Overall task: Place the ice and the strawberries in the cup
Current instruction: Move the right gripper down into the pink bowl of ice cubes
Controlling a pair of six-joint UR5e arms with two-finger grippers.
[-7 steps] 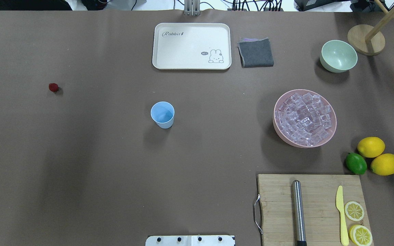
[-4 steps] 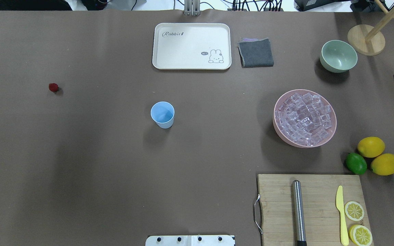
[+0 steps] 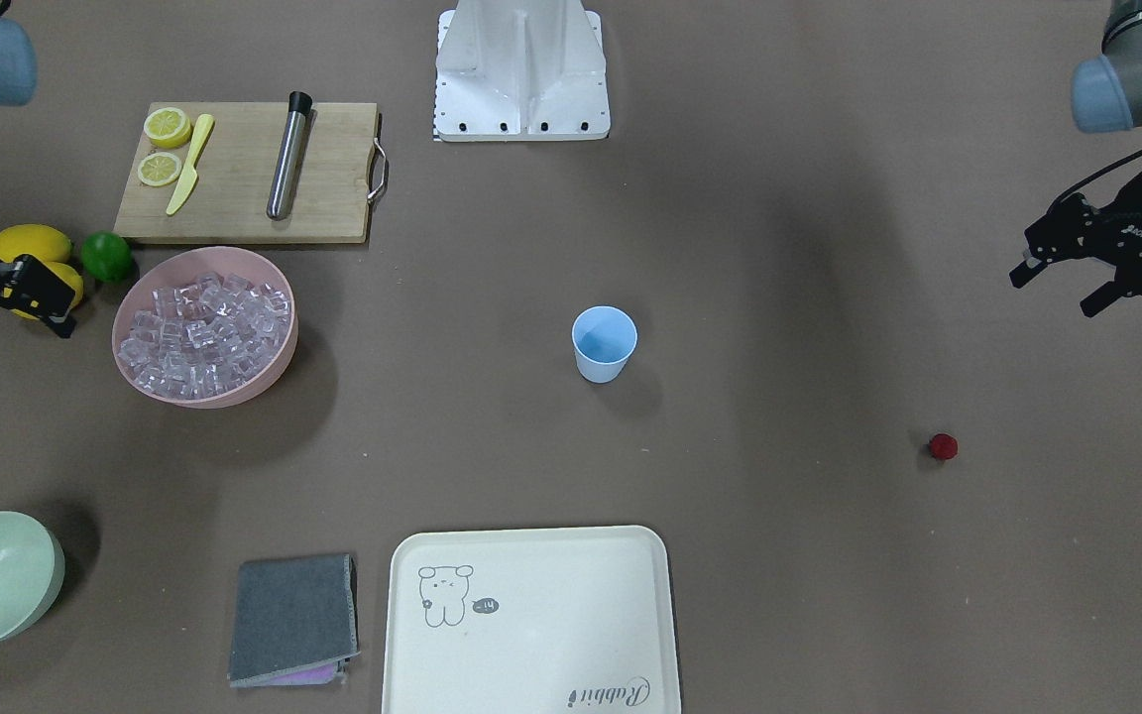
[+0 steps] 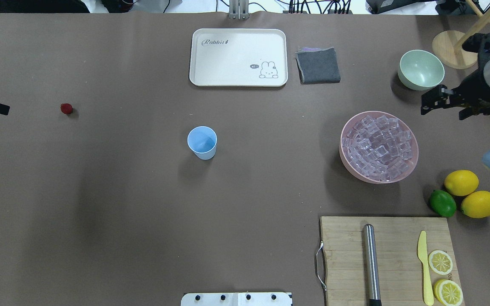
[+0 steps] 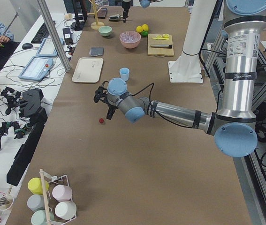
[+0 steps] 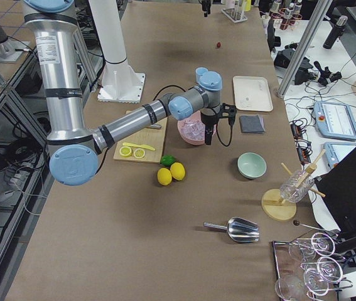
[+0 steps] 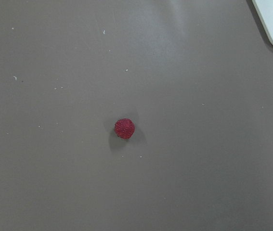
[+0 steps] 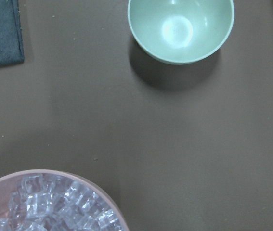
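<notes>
The light blue cup (image 4: pixel 202 142) stands upright mid-table, also in the front view (image 3: pixel 604 342). One dark red raspberry (image 4: pixel 66 109) lies far left of it and shows centred in the left wrist view (image 7: pixel 124 128). Ice cubes (image 4: pixel 379 146) fill the pink bowl (image 4: pixel 343 158); they also show in the right wrist view (image 8: pixel 54 204). My left gripper (image 3: pixel 1052 295) is open and empty, above the table beside the raspberry (image 3: pixel 943 446). My right gripper (image 4: pixel 442 114) is open and empty, between the pink bowl and the pale green bowl (image 4: pixel 421 69).
A white rabbit tray (image 4: pixel 238 57) and grey cloth (image 4: pixel 318 65) lie at the far side. Two lemons (image 4: pixel 462 182), a lime (image 4: pixel 442 203) and a cutting board (image 4: pixel 347 255) with a steel rod, yellow knife and lemon slices sit near right. A wooden stand (image 4: pixel 455 49) is far right.
Both arms have come into the overhead view. The right gripper moved in from the right edge to beside the ice bowl. The left gripper's tip now shows at the left edge.
</notes>
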